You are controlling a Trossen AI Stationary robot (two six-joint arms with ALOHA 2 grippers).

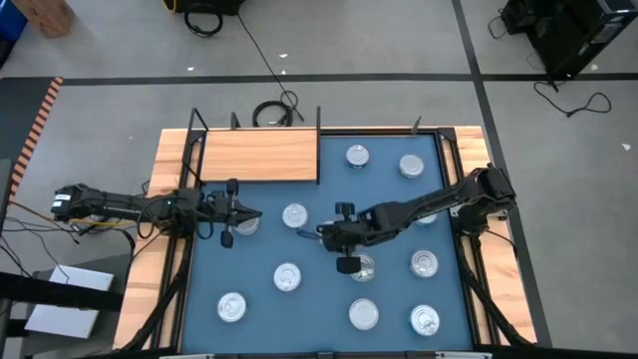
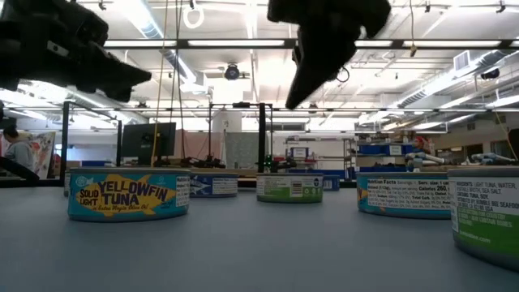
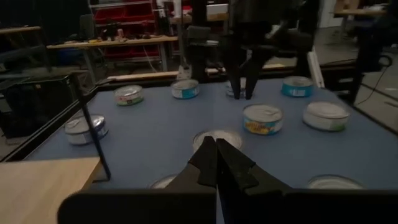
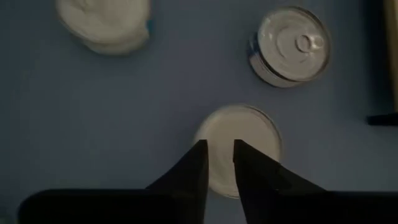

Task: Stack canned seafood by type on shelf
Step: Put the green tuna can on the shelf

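Observation:
Several round silver seafood tins lie flat and scattered on the blue mat [image 1: 319,299]. The wooden shelf [image 1: 259,156] stands at the far left with nothing on it. My right gripper [image 4: 218,151] hovers, slanting down, over one tin [image 4: 249,134] near the mat's middle [image 1: 295,214]. Its fingers are a narrow gap apart with nothing between them. My left gripper [image 3: 216,148] is shut and level above the mat's left part [image 1: 239,212], clear of the tins. In the low view the right fingers [image 2: 304,85] hang well above the tins.
More tins sit at the far right [image 1: 357,156], near left [image 1: 231,307] and near right [image 1: 425,320]. A yellowfin tuna tin [image 2: 128,195] stands near the front on the left in the low view. Black shelf posts [image 3: 93,130] rise at the board's end. Wooden rails [image 1: 150,279] edge the mat.

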